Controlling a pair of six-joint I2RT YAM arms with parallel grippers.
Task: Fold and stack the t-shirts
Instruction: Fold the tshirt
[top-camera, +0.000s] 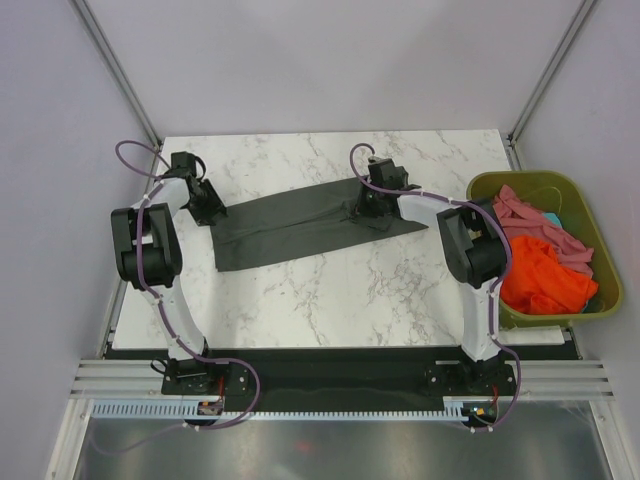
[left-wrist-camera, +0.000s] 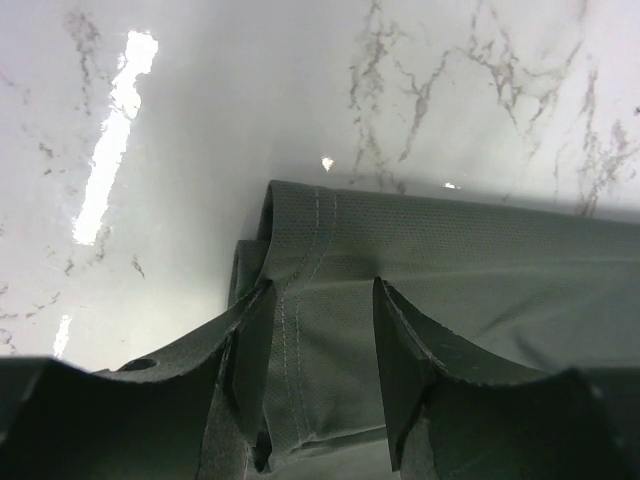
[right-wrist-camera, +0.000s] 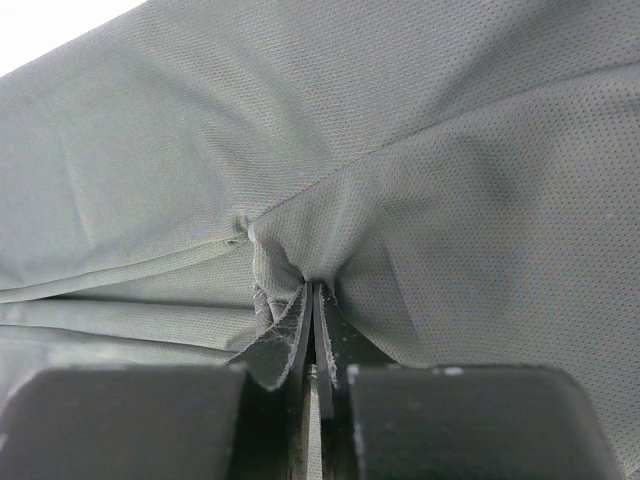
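Observation:
A dark charcoal grey t-shirt (top-camera: 300, 228) lies as a long folded strip across the marble table. My left gripper (top-camera: 208, 206) is at the strip's left end. In the left wrist view it (left-wrist-camera: 320, 305) is open, and its fingers (left-wrist-camera: 250, 335) straddle the stitched hem corner of the shirt (left-wrist-camera: 460, 260). My right gripper (top-camera: 376, 204) is over the strip's right part. In the right wrist view it (right-wrist-camera: 316, 290) is shut and pinches a bunched fold of the shirt (right-wrist-camera: 450, 190). An orange t-shirt (top-camera: 540, 280) and a pink t-shirt (top-camera: 528, 214) lie in the bin.
The olive-green plastic bin (top-camera: 530, 180) stands off the table's right edge, beside the right arm. The marble table (top-camera: 330, 290) has bare surface in front of and behind the shirt. Grey walls and frame posts enclose the back and sides.

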